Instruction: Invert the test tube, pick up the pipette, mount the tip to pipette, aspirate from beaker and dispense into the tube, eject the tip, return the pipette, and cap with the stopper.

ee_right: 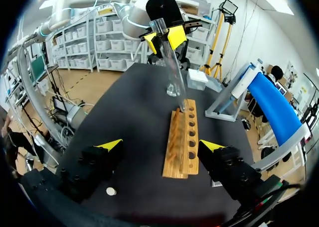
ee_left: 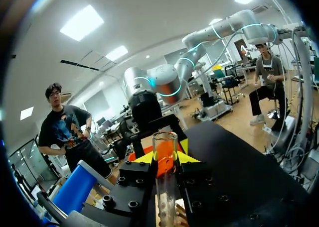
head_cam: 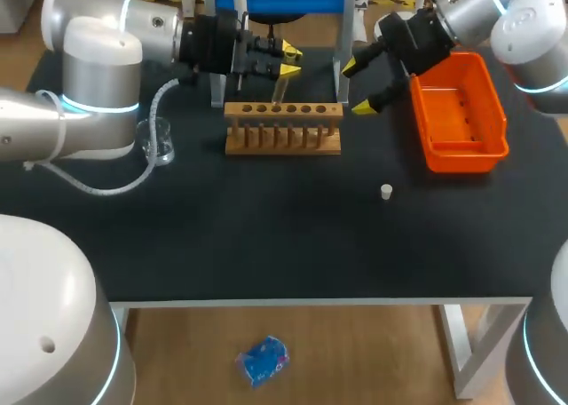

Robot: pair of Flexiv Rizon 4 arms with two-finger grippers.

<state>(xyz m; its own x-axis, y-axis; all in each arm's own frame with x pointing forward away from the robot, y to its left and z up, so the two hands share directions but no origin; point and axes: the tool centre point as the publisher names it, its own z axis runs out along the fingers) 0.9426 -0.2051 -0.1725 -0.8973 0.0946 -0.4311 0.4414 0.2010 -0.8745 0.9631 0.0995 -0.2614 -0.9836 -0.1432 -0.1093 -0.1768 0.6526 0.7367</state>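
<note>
With the left gripper (head_cam: 286, 59) pinching the test tube (head_cam: 280, 87) and the right gripper (head_cam: 357, 87) spread wide, I'd straighten the tube over a rack (head_cam: 282, 128) hole before lowering.

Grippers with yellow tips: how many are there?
2. The left gripper holds the test tube at the wooden rack; the right gripper is open beside the orange bin.

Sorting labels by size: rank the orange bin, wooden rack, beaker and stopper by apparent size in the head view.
1. orange bin, largest
2. wooden rack, close behind
3. beaker, clearly smaller
4. stopper, smallest
</note>
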